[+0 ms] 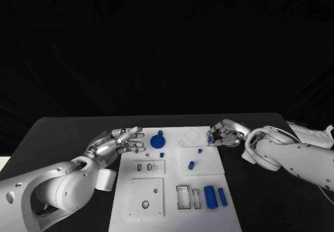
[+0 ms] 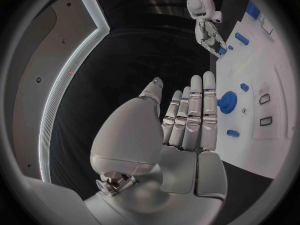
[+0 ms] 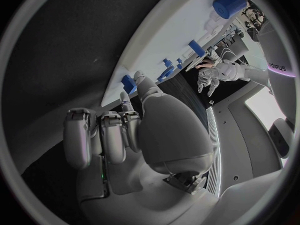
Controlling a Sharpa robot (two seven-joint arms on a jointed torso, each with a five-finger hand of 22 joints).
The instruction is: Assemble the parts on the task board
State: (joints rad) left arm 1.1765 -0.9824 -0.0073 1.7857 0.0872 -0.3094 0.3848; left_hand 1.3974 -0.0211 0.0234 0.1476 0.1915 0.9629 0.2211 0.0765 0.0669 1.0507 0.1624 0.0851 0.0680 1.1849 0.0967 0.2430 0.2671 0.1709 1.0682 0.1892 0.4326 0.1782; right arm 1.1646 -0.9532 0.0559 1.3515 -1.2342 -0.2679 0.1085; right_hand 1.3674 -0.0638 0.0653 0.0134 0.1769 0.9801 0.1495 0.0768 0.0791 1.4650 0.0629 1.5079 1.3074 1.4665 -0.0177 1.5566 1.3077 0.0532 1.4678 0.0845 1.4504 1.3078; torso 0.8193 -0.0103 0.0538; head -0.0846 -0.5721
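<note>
head view, board: white task board (image 1: 209,164) lies mid black table (image 1: 62,130), long side running away from the robot
head view, parts: 1 blue gear (image 1: 159,141) near the far left of the board; 2 blue cylinders (image 1: 210,197) side by side at the near right, one thick, one thin; 1 short blue peg (image 1: 191,165) mid board; 3 tiny blue bits around the gear and peg
head view, left hand: left hand (image 1: 119,142) at the board's left edge just beside the gear, fingers straight, holds nothing
head view, right hand: right hand (image 1: 226,134) at the far right edge of the board, fingers curled round a small blue part (image 1: 209,139)
left wrist view, left hand: left hand (image 2: 181,122) flat, fingers straight and side by side, nothing in the palm; gear (image 2: 228,101) on the board just right of the fingers, apart from them; 2 small blue pieces near the gear
left wrist view, right hand: right hand (image 2: 209,35) at the board's far edge with a blue part at its fingertips
right wrist view, right hand: right hand (image 3: 125,130) fingers curled, thumb tip against a blue part (image 3: 128,83) at the board's edge (image 3: 150,40)
right wrist view, left hand: left hand (image 3: 209,75) open across the board
</note>
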